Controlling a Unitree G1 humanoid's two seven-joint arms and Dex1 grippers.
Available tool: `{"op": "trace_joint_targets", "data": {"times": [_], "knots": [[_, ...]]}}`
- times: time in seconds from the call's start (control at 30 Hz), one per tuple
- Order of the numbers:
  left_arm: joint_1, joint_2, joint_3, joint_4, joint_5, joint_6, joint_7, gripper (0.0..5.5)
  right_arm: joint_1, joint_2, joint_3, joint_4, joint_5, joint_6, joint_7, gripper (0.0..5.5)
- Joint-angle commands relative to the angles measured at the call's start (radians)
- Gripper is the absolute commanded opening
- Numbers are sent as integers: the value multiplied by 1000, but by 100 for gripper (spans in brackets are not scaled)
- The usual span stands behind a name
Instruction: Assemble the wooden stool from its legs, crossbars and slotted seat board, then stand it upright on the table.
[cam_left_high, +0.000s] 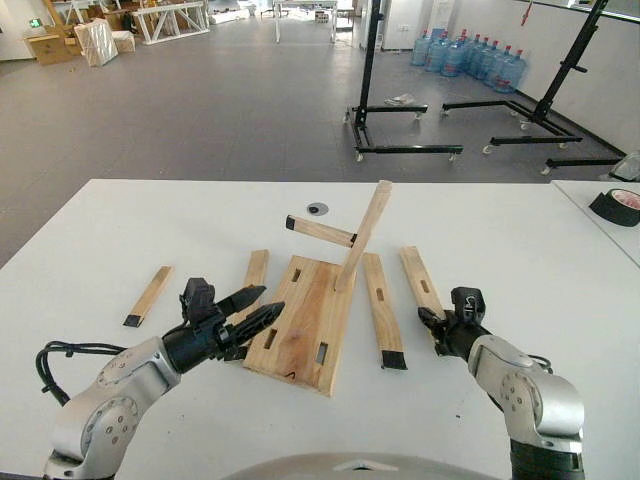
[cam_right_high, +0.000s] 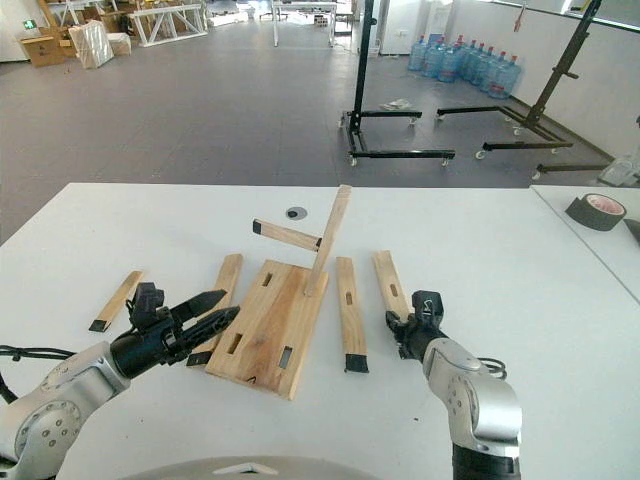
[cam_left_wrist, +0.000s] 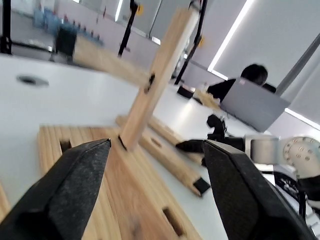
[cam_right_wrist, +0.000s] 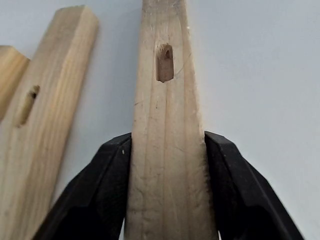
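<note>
The slotted seat board (cam_left_high: 305, 325) lies mid-frame on the bench (cam_left_high: 100, 230), one leg (cam_left_high: 362, 235) standing tilted in it; left jaws spread wide beside its left edge. Right jaws, lower right, clasp a second leg (cam_left_high: 421, 283)

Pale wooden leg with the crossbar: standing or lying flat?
Standing, tilted: the pale wooden leg rises from the flat slotted seat board.

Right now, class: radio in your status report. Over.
Left gripper, jaws open, at seat board's left edge. Right gripper, jaws shut on loose leg. Slotted leg stands leaning. Spare leg lies alongside.
</note>
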Motion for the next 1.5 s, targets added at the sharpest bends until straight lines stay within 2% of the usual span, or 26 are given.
{"op": "trace_joint_targets", "data": {"times": [0.03,0.1,0.2,0.27,0.4,0.53,0.73,1.13,1.5], "knots": [[-65,-31,43,5,-105,9,11,335,-177,-58,-61,38,6,-214,67,204],[-116,-43,69,9,-225,38,-4,335,-297,-91,-129,52,106,-344,192,204],[-187,-50,80,44,-373,85,-24,335,-412,-117,-206,-2,431,-320,391,204],[-221,-49,75,62,-440,113,-36,365,-400,-133,-160,-54,574,-262,484,204],[-262,-54,46,63,-494,145,-37,423,-321,-125,-28,-104,702,-190,556,204],[-291,-30,39,50,-579,192,-74,427,-241,-116,103,-73,737,-157,625,204],[-310,-27,19,66,-554,200,-69,427,-209,-115,169,-77,859,-104,645,204],[-296,-48,4,24,-578,200,-80,427,-153,-189,221,-59,852,-85,666,204],[-304,7,20,52,-550,210,-88,427,-118,-259,222,-66,809,-108,716,204]]}}
